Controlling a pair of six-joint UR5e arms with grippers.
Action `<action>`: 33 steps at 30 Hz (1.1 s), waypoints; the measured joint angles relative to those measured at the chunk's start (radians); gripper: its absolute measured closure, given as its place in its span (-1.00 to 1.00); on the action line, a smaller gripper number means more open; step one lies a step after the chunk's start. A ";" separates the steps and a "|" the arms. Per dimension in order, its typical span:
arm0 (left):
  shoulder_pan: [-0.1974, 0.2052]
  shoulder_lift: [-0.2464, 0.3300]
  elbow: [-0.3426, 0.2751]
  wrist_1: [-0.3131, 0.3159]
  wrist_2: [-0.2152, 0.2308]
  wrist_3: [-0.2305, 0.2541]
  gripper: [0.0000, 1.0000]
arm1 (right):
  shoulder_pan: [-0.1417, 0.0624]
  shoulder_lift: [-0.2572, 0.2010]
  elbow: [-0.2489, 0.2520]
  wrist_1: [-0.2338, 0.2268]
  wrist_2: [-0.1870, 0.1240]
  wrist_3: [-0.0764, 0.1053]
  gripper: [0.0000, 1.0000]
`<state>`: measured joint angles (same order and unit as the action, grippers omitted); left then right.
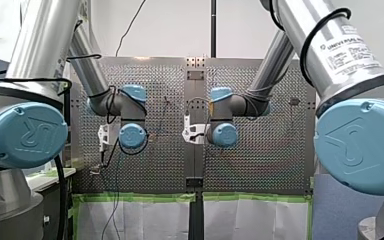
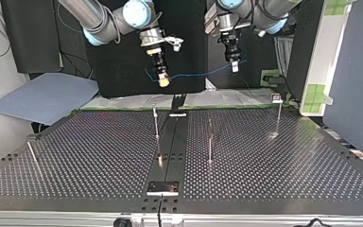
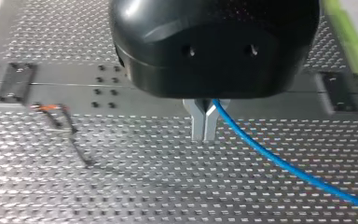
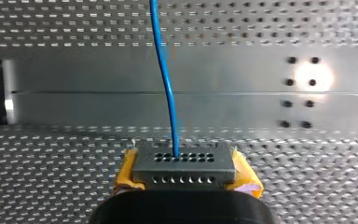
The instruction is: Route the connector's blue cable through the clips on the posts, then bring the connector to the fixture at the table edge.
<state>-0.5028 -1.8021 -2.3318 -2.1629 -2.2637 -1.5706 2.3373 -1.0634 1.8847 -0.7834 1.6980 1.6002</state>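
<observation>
Grey multi-hole metal connector (image 4: 184,165): clamped between the yellow pads of my right gripper (image 2: 163,81), aloft over the perforated metal table (image 2: 99,161).
Thin blue cable (image 2: 196,74): strung across to my left gripper (image 3: 204,135), whose metal fingers look pinched together on it.
Handling: keep the span lightly taut and lower it squarely onto the slim metal posts (image 2: 156,122).
Room: wide between posts; the dark flat fixture (image 2: 163,188) sits at the table edge farthest from the arms.

The grey perforated connector (image 4: 184,168) is held aloft, the blue cable (image 4: 165,79) strung from it, well clear of the posts (image 2: 156,122).
</observation>
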 joint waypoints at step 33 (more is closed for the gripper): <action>0.125 0.124 0.218 -0.224 0.142 -0.012 1.00 | -0.113 -0.176 -0.127 0.139 -0.008 -0.004 1.00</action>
<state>-0.3779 -1.6783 -2.1142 -2.3866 -2.1221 -1.5822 2.2243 -1.2397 1.7574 -0.6449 1.6898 1.5964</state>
